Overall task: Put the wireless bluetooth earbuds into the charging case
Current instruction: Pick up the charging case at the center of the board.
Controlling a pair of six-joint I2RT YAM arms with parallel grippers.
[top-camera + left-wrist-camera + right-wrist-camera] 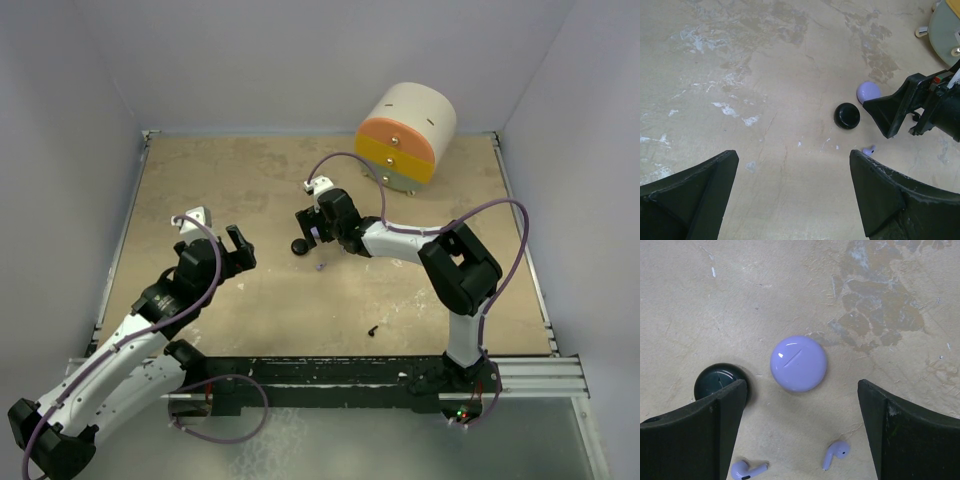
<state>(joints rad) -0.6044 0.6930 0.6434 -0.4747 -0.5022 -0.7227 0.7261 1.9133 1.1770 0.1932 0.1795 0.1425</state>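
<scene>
Lying outside the lilac case (798,363) — two earbuds (835,454).

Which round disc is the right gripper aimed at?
The lilac disc, midway between the right gripper's fingers; the black disc sits at one finger's edge.

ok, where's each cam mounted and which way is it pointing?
Top external: above and behind the robot, looking down on the table; left gripper and right gripper both show.
Left wrist: raised, faces across the table toward the right gripper; left fingers at the bottom.
Right wrist: looks straight down on the lilac puck; right fingers at the bottom corners.
Shared: both wrist views hold the lilac puck, black puck and a lilac earbud.
</scene>
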